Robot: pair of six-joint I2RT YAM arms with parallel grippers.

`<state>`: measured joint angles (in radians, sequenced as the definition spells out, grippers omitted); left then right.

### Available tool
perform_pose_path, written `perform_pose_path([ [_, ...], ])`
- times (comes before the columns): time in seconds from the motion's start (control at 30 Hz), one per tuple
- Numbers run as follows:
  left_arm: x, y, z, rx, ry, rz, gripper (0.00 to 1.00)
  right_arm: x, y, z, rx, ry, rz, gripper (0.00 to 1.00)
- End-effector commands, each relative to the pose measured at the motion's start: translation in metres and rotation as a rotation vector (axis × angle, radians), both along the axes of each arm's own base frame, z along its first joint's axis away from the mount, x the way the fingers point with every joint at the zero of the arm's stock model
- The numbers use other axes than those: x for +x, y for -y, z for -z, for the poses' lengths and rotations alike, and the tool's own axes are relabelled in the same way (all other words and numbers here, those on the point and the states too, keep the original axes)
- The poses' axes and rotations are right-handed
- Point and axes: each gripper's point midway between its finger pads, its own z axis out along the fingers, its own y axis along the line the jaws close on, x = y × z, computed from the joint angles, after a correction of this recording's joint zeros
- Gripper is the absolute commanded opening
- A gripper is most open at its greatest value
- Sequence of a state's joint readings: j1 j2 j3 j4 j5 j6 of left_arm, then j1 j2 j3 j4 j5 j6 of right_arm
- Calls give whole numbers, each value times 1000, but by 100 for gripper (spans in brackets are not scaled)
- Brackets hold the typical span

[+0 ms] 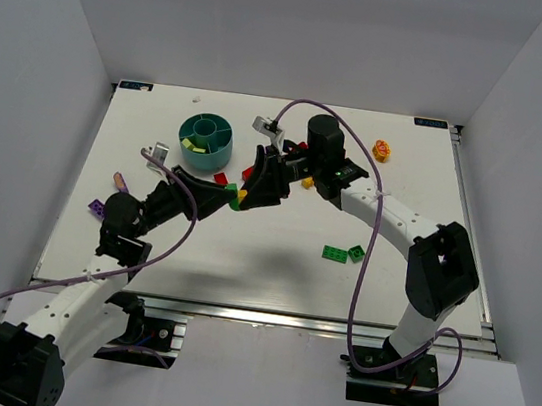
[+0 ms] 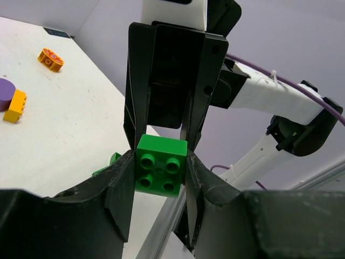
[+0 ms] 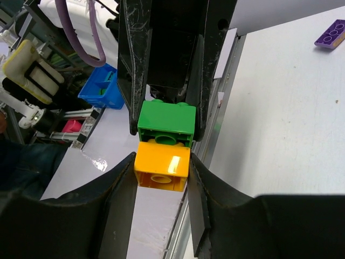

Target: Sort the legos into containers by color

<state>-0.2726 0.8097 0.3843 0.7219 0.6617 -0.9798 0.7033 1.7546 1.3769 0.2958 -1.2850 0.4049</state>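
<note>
My two grippers meet in mid-air over the middle of the table, each on one half of a stacked pair of legos. The left gripper [image 2: 160, 167] is shut on a green brick [image 2: 160, 164], its studs facing the left wrist camera. The right gripper [image 3: 161, 171] is shut on the yellow brick [image 3: 161, 167] pressed against that green brick [image 3: 166, 121]. From above, the pair [image 1: 240, 197] shows between the left gripper [image 1: 233, 199] and right gripper [image 1: 250, 191]. The teal divided cup [image 1: 201, 163] stands behind and to the left, with yellow pieces in one compartment.
Loose legos lie around: an orange round piece [image 1: 382, 151] at the back right, a flat green plate [image 1: 335, 253] and green brick [image 1: 356, 252] at the front right, a purple brick [image 1: 97, 207] at the left, a red brick [image 1: 221, 178] by the cup.
</note>
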Motion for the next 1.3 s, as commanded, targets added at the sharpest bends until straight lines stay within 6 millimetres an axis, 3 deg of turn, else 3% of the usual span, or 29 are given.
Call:
perform_pose_path([
  [0.0, -7, 3, -21, 20, 67, 25, 6, 5, 2, -2, 38, 54, 12, 0],
  [0.07, -4, 2, -22, 56, 73, 4, 1, 10, 7, 1, 36, 56, 27, 0],
  [0.27, 16, -13, -21, 127, 39, -74, 0, 28, 26, 7, 16, 63, 88, 0],
  [0.5, 42, -49, -30, 140, 31, -164, 0, 40, 39, 13, 1, 71, 126, 0],
  [0.53, 52, -54, -21, 157, -20, -195, 0, 44, 39, 14, 6, 99, 139, 0],
  [0.57, 61, -61, -29, 190, 7, -237, 0, 46, 38, 15, 3, 113, 149, 0],
  [0.67, 96, -84, -7, 272, -107, -382, 0, 56, 39, 22, -36, 193, 203, 0],
  [0.73, 120, -113, -8, 302, -185, -513, 0, 64, 42, 31, -102, 224, 261, 0],
  [0.77, 142, -133, 7, 328, -265, -621, 0, 69, 43, 31, -101, 289, 275, 0],
  [0.83, 161, -150, 4, 353, -355, -715, 0, 79, 47, 36, -149, 342, 334, 0],
  [0.9, 184, -172, 27, 372, -495, -826, 0, 84, 50, 38, -159, 394, 358, 0],
  [0.93, 195, -177, 11, 358, -486, -860, 0, 88, 51, 41, -175, 407, 379, 0],
  [0.97, 203, -181, 11, 351, -502, -881, 0, 91, 51, 42, -180, 413, 389, 0],
  [1.0, 214, -185, 23, 366, -539, -896, 0, 93, 51, 42, -185, 414, 397, 0],
  [1.03, 224, -189, 11, 360, -517, -924, 0, 95, 51, 43, -191, 417, 408, 0],
  [1.13, 246, -196, 16, 405, -495, -942, 0, 97, 51, 44, -195, 414, 418, 0],
  [1.2, 259, -194, 7, 438, -409, -923, 0, 97, 51, 46, -194, 418, 421, 0],
  [1.27, 267, -194, 19, 492, -377, -904, 0, 97, 52, 47, -194, 421, 420, 0],
])
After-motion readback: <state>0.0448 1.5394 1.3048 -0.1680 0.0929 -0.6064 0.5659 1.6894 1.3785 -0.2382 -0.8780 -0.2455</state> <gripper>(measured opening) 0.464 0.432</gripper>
